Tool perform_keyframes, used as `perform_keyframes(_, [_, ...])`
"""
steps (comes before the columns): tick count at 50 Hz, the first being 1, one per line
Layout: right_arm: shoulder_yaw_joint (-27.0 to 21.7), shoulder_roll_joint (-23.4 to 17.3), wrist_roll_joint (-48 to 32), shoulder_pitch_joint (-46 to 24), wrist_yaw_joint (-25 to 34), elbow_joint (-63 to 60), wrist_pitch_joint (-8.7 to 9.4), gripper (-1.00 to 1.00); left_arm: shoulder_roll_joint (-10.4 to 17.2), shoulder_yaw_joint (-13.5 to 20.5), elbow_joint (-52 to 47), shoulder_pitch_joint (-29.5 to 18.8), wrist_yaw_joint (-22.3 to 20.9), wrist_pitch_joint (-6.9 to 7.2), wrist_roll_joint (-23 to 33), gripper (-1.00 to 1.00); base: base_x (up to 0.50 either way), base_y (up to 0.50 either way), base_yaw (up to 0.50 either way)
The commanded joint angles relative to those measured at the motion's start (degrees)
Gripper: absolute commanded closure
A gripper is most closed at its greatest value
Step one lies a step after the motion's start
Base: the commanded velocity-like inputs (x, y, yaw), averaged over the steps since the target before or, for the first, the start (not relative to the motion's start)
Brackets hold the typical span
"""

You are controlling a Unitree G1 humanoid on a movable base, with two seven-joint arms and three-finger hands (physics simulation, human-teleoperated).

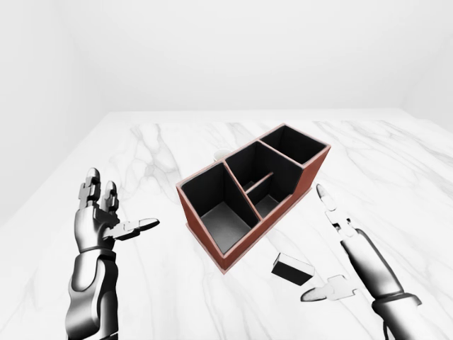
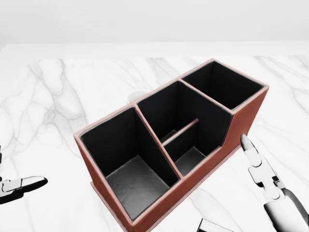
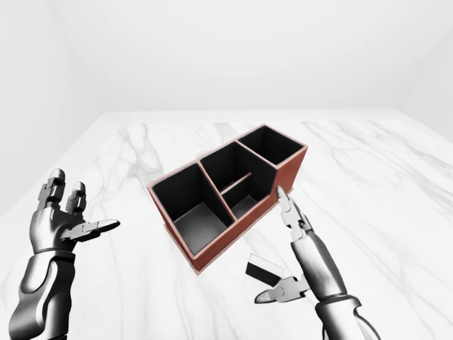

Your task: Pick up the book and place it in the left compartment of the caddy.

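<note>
The book (image 1: 292, 268) stands on its edge on the marble worktop (image 1: 156, 149), just below the red-brown caddy (image 1: 311, 172) in the left-eye view. The right hand (image 1: 338, 248) hovers beside it, fingers spread, holding nothing. The left hand (image 1: 99, 219) stands splayed well left of the caddy. A small white object (image 2: 136, 95) peeks from behind the caddy's top wall.

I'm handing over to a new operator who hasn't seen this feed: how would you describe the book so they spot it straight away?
Find the reddish-brown caddy on the white marble table. Just below its long side in the left-eye view, beside the open right hand, stands the book. It is small, dark and upright with a pale page edge, the only loose dark thing on the marble.
</note>
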Motion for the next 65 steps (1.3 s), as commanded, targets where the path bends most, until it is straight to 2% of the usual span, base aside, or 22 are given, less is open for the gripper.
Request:
perform_keyframes(1, [-2.2,2.0,-3.3,0.4,3.6,1.2,0.0,-1.0,-0.2,-0.1,0.2,0.3,-0.3,0.0,0.0,-1.0,0.0,0.0,0.0])
perform_keyframes(11, [-3.0,2.9,-4.5,1.3,4.8,2.3,0.0,-1.0,-0.2,-0.5,0.8,0.1,0.0,0.0,0.1,-1.0,0.0,0.0,0.0])
perform_keyframes(29, [-9.5,4.0,-2.2,1.0,6.2,10.6,0.0,-1.0,0.0,-1.0,2.3,-0.5,0.3,0.0,0.3,-1.0,0.0,0.0,0.0])
perform_keyframes(38, [-10.6,4.7,-2.4,1.3,6.2,12.3,0.0,-1.0,-0.2,-1.5,2.3,-0.5,0.3,0.0,0.6,-1.0,0.0,0.0,0.0])
perform_keyframes(55, [-13.6,4.2,-2.6,0.4,6.2,18.5,0.0,-1.0,-0.1,-1.9,3.5,-1.0,0.3,-0.07,0.6,-1.0,0.0,0.0,0.0])
perform_keyframes(65, [-13.2,2.6,-2.9,-1.4,6.2,20.9,0.0,-1.0,0.1,-2.0,4.4,-1.4,0.3,-0.53,0.6,-1.0,0.0,0.0,0.0])
